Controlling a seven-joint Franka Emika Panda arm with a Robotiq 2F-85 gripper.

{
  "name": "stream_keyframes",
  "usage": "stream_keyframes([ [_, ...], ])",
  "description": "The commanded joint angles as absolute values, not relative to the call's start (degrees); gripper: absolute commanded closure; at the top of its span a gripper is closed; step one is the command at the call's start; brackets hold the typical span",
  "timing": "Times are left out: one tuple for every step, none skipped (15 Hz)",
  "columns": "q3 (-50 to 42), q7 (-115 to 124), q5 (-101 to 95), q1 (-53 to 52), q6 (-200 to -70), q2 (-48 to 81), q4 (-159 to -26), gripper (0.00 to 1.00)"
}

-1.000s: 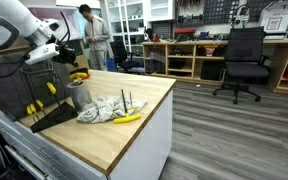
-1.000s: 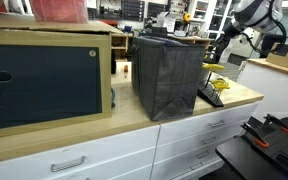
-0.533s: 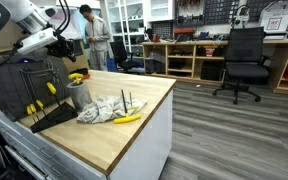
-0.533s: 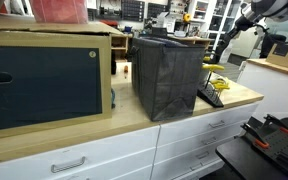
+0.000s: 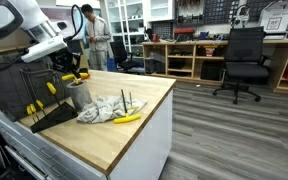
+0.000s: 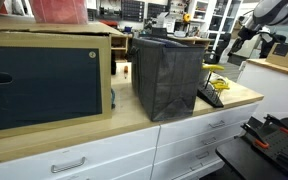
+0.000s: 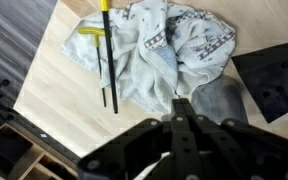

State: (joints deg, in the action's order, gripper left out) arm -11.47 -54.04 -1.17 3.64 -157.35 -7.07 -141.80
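My gripper (image 7: 181, 101) is shut with nothing between its fingers, and it hangs above the wooden tabletop (image 7: 59, 85). Right below and ahead of the fingertips in the wrist view lies a crumpled grey-white cloth (image 7: 174, 45). A grey cup (image 7: 220, 101) stands just beside the fingertips. A black rod with a yellow handle (image 7: 106, 55) lies across the cloth's edge. In an exterior view the gripper (image 5: 69, 62) hovers above the cup (image 5: 77, 93), with the cloth (image 5: 104, 108) and a yellow tool (image 5: 127, 118) next to it.
A black tool rack (image 5: 46, 115) lies beside the cup. A black box (image 6: 169, 75) and a wooden cabinet (image 6: 44, 80) stand further along the counter. A person (image 5: 97, 38) stands behind; an office chair (image 5: 246, 60) is on the floor.
The arm moved sideways and came down a little over the cup. The jaws have stayed shut. The yellow-handled tool in the cup has turned; nothing else on the table has moved.
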Motion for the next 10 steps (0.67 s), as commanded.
stream_keyframes([
  [-8.3,-49.86,-2.06,2.78,-157.25,1.55,-137.02,1.0],
  [-7.15,-48.24,-2.57,2.66,-157.24,3.95,-135.82,1.0],
  [-6.21,-47.12,-2.84,2.64,-157.34,6.0,-134.78,1.0],
  [-5.28,-45.67,-3.38,2.62,-157.27,8.31,-133.46,1.0],
  [-4.39,-44.0,-3.95,2.48,-157.04,10.6,-131.92,1.0],
  [-3.56,-42.99,-4.02,2.51,-156.93,12.56,-130.55,1.0],
  [-2.88,-41.48,-4.49,2.49,-156.43,14.44,-128.97,1.0],
  [-2.32,-40.82,-4.52,2.84,-156.64,15.92,-127.81,1.0],
  [-1.73,-40.18,-4.2,3.17,-157.13,17.15,-126.8,1.0],
  [-1.31,-39.8,-3.97,3.44,-157.4,17.6,-125.87,1.0],
])
